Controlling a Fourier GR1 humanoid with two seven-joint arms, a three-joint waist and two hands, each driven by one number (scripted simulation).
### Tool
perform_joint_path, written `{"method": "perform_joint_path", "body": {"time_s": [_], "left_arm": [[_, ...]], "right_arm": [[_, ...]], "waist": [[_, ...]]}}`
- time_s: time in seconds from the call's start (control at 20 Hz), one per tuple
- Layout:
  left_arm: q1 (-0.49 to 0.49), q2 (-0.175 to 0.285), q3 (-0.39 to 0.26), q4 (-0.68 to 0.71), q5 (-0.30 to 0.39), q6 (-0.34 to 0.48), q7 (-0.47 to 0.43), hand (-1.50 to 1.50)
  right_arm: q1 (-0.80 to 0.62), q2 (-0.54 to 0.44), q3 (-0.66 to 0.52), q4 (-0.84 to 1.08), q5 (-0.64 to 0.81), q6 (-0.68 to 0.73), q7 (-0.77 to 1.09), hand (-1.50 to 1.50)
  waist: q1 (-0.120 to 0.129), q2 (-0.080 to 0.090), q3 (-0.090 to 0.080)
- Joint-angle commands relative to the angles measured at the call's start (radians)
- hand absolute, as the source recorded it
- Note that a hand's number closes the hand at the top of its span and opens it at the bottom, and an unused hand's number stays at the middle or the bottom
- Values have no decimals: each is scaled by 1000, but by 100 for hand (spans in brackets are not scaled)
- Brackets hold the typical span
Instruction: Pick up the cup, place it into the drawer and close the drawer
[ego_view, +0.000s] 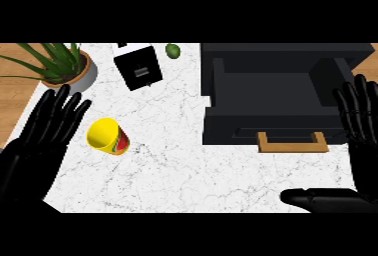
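Left hand (37, 150) and right hand (363, 145) open-fingered; yellow cup (108, 136) near left, markings unreadable.

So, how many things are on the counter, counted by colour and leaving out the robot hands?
Yellow: 1, the cup
Green: 2, the potted plant and the small fruit
Black or dark grey: 2, the flat box and the drawer unit
Total: 5

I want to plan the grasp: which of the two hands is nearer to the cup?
The left hand, open just left of the yellow cup. The right hand is far across the counter, past the drawer.
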Motion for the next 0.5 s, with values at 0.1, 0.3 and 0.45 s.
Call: {"method": "perform_joint_path", "body": {"time_s": [0.1, 0.3, 0.45], "left_arm": [[25, 38, 78, 135, 182, -124, 9, -150], [-4, 54, 128, 253, 164, -180, -41, -150], [55, 62, 156, 345, 91, -236, -139, -150]], "right_arm": [[-21, -47, -31, 33, -20, 54, 28, -150], [42, -18, -24, 39, -4, 70, -50, -150], [5, -9, -21, 56, -4, 60, -34, -150]], "waist": [[3, 0, 0], [0, -1, 1], [2, -1, 0]]}}
